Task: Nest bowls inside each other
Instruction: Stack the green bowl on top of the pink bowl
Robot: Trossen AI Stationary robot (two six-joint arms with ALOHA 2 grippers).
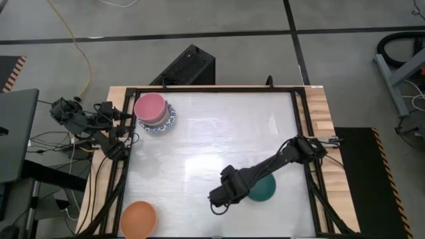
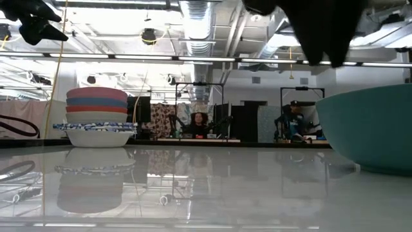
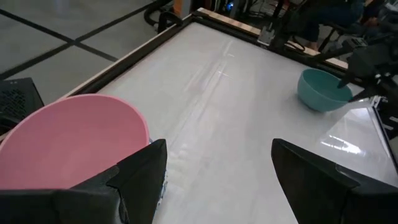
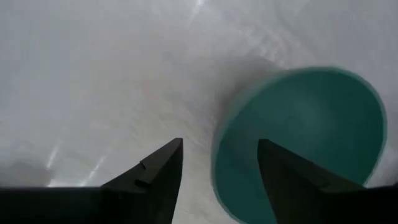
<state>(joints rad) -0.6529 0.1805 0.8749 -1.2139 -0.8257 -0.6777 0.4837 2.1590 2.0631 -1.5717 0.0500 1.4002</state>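
Observation:
A stack of several nested bowls [image 1: 154, 111], pink on top and a white one with a blue patterned rim at the bottom [image 2: 96, 135], stands at the table's far left. An orange bowl [image 1: 138, 219] sits at the near left corner. A green bowl [image 1: 262, 188] rests upright at the near right. My right gripper [image 4: 219, 146] hangs open above the green bowl's [image 4: 305, 137] rim, pointing down, one finger over the inside and one outside, clear of it in the low view [image 2: 325, 38]. My left gripper [image 3: 217, 162] waits open beside the stack's pink bowl [image 3: 68, 143].
A black frame rail [image 1: 212, 88] borders the white tabletop, with wooden strips outside it. A black box [image 1: 189, 66] lies beyond the far edge. The table's middle [image 1: 212, 146] is bare. People sit in the room behind [image 2: 198, 121].

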